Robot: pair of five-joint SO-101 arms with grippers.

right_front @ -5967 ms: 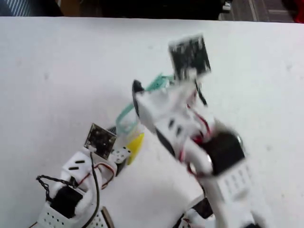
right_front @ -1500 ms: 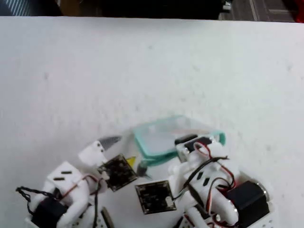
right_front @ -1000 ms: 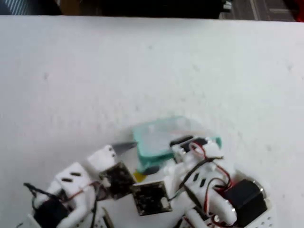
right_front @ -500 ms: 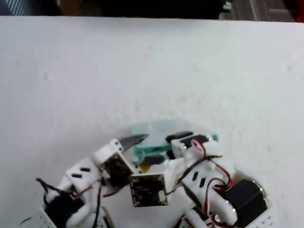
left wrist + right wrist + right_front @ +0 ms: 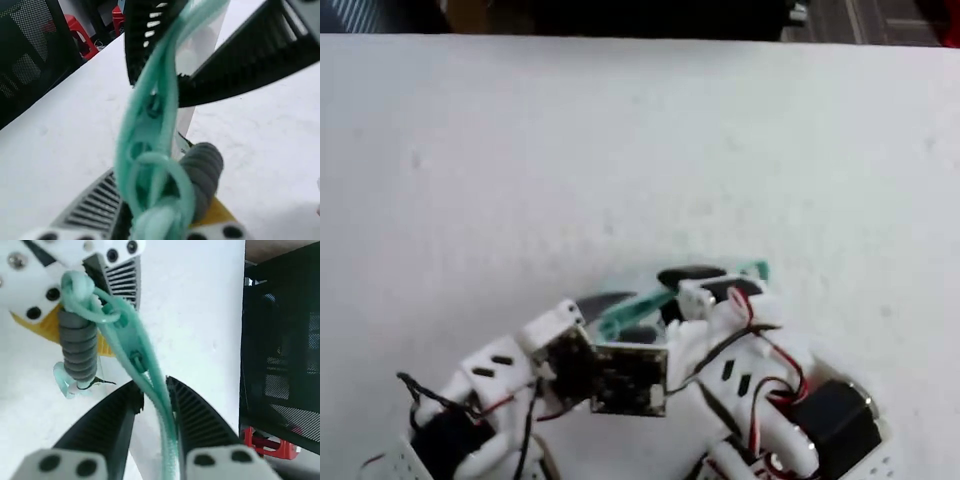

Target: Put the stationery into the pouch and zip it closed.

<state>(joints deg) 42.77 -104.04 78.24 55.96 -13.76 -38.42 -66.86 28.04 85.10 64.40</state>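
Note:
The clear pouch with teal edging [image 5: 638, 303] hangs edge-up between both arms, low over the near table. My right gripper [image 5: 155, 396] is shut on its teal zip edge [image 5: 159, 410], black ribbed fingers [image 5: 112, 422] on either side. My left gripper [image 5: 160, 220] is shut on the teal cord loop [image 5: 152, 167] at the zip's end; seen from the right wrist, its white and yellow body [image 5: 40, 300] sits beside that knot. A grey ribbed cylinder sits on my left gripper, beside its yellow finger.
White table [image 5: 640, 150] stretches open behind and to both sides of the arms. Black mesh chairs [image 5: 280, 350] and a red stool [image 5: 80, 37] stand beyond the table edge.
The left arm has come in from the left and closed on the pouch's end. The pouch, held flatter earlier, now stands up on its edge.

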